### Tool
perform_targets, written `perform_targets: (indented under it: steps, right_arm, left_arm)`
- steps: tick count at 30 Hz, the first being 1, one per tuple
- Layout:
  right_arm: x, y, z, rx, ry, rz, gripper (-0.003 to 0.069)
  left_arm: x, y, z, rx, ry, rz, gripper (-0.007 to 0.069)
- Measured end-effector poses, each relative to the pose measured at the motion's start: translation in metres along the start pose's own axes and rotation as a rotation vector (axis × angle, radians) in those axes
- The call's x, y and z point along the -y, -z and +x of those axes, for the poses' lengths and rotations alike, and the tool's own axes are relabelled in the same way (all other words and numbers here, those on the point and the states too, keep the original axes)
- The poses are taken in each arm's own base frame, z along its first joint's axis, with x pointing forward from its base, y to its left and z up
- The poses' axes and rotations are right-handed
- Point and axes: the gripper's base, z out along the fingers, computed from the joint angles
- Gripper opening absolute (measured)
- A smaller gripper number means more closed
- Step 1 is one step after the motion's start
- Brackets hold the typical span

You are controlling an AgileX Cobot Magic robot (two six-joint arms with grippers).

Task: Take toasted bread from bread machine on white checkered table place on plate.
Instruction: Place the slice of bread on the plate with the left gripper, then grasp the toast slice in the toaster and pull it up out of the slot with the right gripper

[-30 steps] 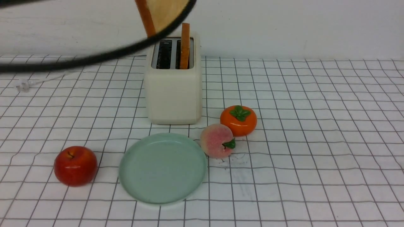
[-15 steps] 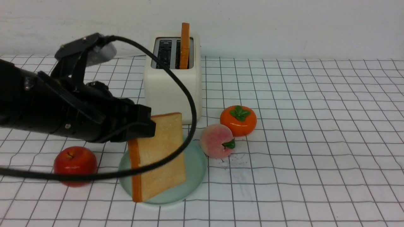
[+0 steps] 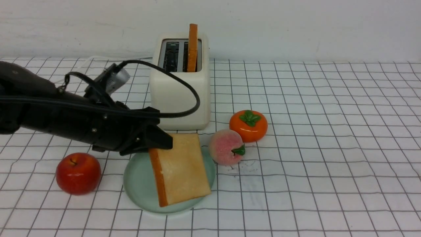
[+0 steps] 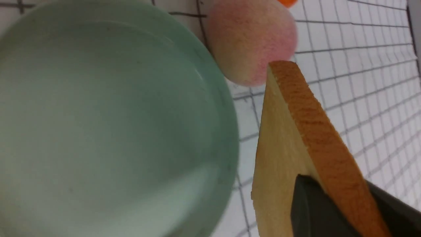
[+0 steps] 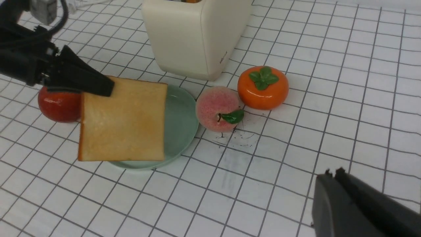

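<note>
Over the round pale mint-green plate (image 3: 136, 179): left gripper (image 3: 163, 143), fingers (image 4: 312, 210) clenched on a corner of the square golden-tan toast slice (image 3: 182, 169), tilted. Behind plate: second slice (image 3: 192, 46) upright in boxy cream-white toaster (image 3: 180, 98). Held slice best laid flat at plate centre before letting go; fuzzy pink peach (image 3: 226, 146) crowds the right rim. Well right of plate: right gripper (image 5: 333, 179), fingers pressed together, empty.
</note>
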Motion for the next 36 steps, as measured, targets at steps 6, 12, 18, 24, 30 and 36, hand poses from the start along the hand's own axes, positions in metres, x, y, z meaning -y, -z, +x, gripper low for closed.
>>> perform_targets:
  steps: [6,12,18,24,30,36]
  right_arm:
    - [0.0,0.0,0.001,-0.011,-0.001,0.0,-0.0002]
    - [0.0,0.0,0.001,-0.014,-0.002,-0.002,0.0]
    - [0.0,0.0,0.001,-0.014,-0.003,-0.003,0.0]
    - [-0.002,0.0,0.002,-0.024,0.011,-0.019,0.0001]
    - [-0.003,0.0,0.005,-0.055,0.029,-0.034,0.0001]
    - [-0.004,-0.003,0.001,-0.078,0.032,-0.033,0.0005]
  left_arm:
    - [-0.015,-0.011,-0.007,0.064,0.024,-0.075,0.01]
    - [-0.021,-0.017,-0.005,0.035,-0.003,-0.104,0.01]
    - [-0.026,-0.017,-0.004,0.006,-0.066,-0.146,0.029]
    - [-0.02,-0.004,-0.009,0.07,-0.126,-0.181,0.0598]
    - [0.011,0.047,-0.021,0.297,-0.284,-0.246,0.0658]
    - [0.053,0.11,-0.011,0.468,-0.405,-0.222,0.0495]
